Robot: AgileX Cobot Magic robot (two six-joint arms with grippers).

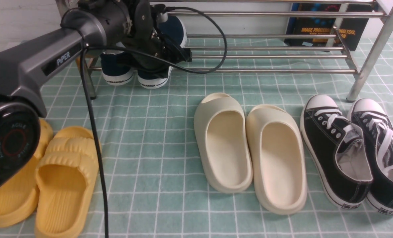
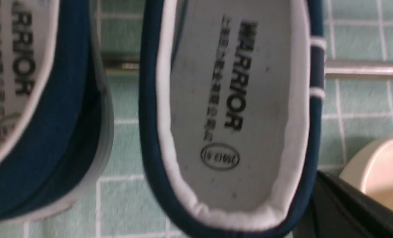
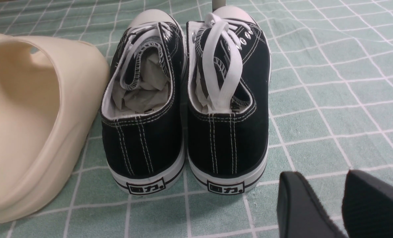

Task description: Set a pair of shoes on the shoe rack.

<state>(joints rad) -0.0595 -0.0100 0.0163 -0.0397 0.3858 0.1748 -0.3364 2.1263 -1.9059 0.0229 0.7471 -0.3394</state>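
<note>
Navy canvas pair of shoes [image 1: 135,71] sitting at the left end of the shoe rack [image 1: 269,49], heels facing the camera.
Left gripper [image 1: 175,54] is hovering over the pair with its jaws closed together, gripping nothing; the right gripper [image 3: 343,198] is resting with fingers apart behind the black sneakers [image 3: 186,99], beside cream slides [image 1: 249,148] on the green checked cloth [image 1: 150,138].

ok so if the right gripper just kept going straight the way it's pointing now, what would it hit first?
Probably the heel of the nearer black canvas lace-up sneaker, the one with loose white laces. The right gripper, jaws slightly apart, sits low over the green checked tablecloth, a little off to that shoe's side, so it might just slip past it.
</note>
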